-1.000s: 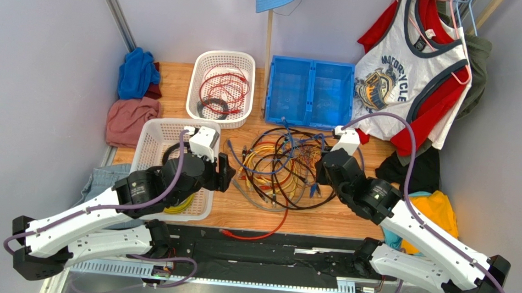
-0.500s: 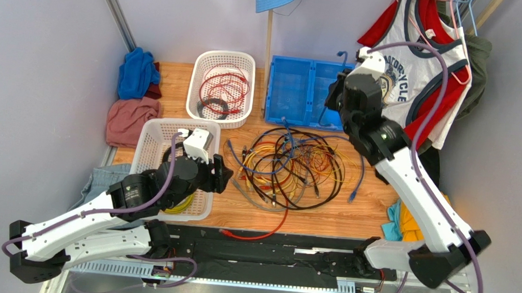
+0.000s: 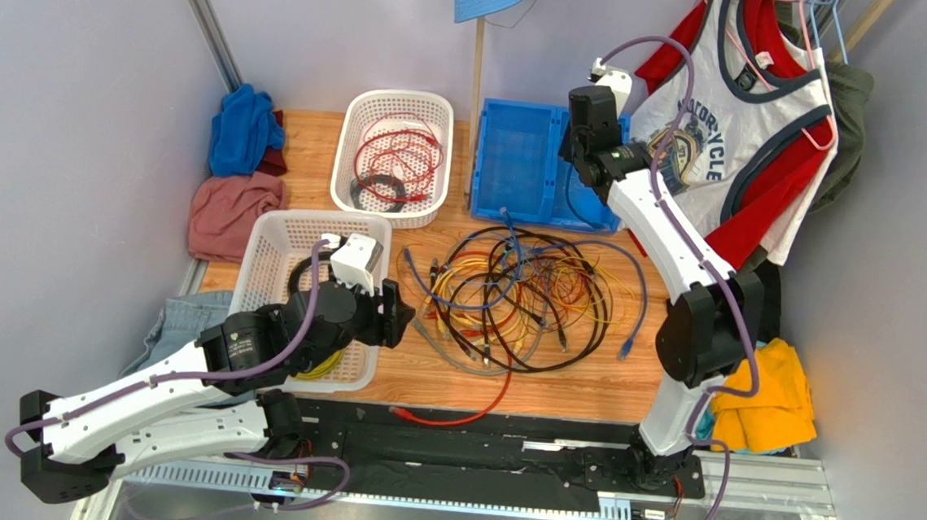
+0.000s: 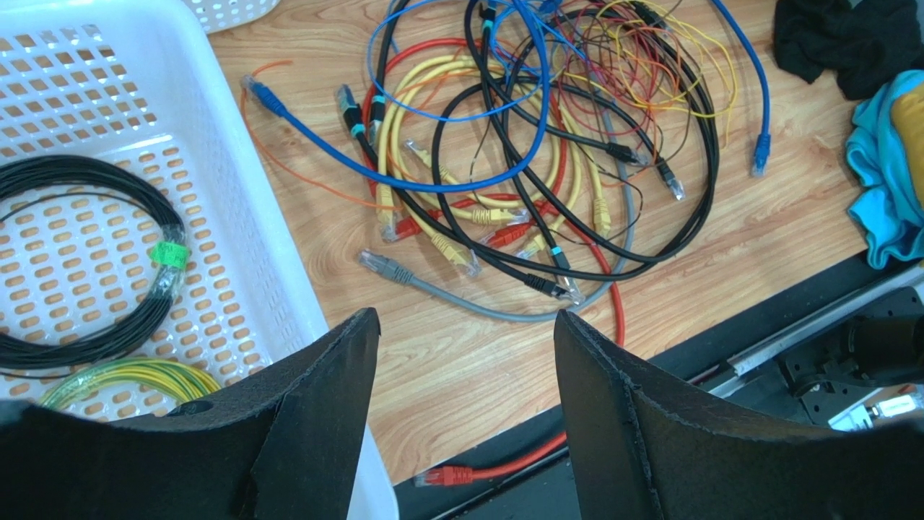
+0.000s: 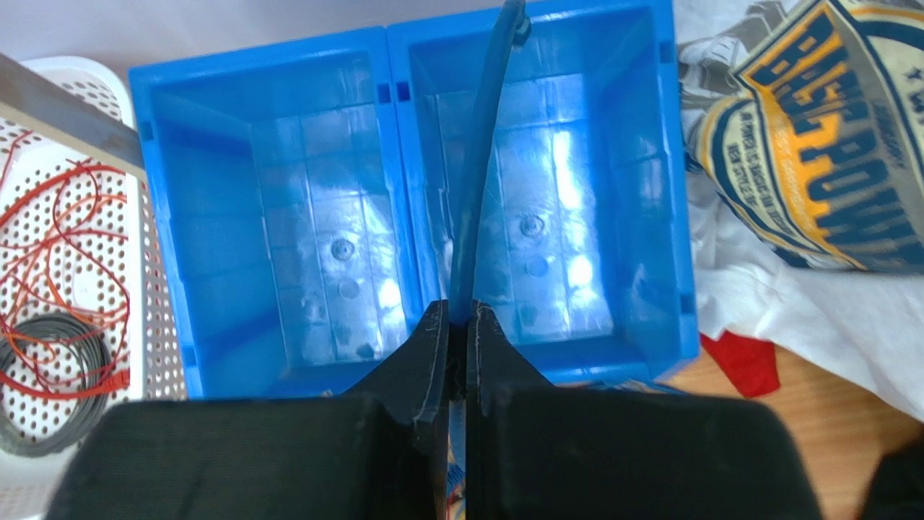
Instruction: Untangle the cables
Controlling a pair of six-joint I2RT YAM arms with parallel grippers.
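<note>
Right hand (image 5: 460, 325) is pinched together on one blue cable (image 5: 484, 163), held above the right compartment of the blue bin (image 5: 271, 217) at the back of the tabletop (image 3: 570, 384). Left hand (image 4: 466, 358) hangs with its fingers apart, gripping nothing, over the edge of the near white basket (image 4: 130, 65). It is just beside the tangled heap of cables (image 4: 521, 163) lying mid-tabletop.
</note>
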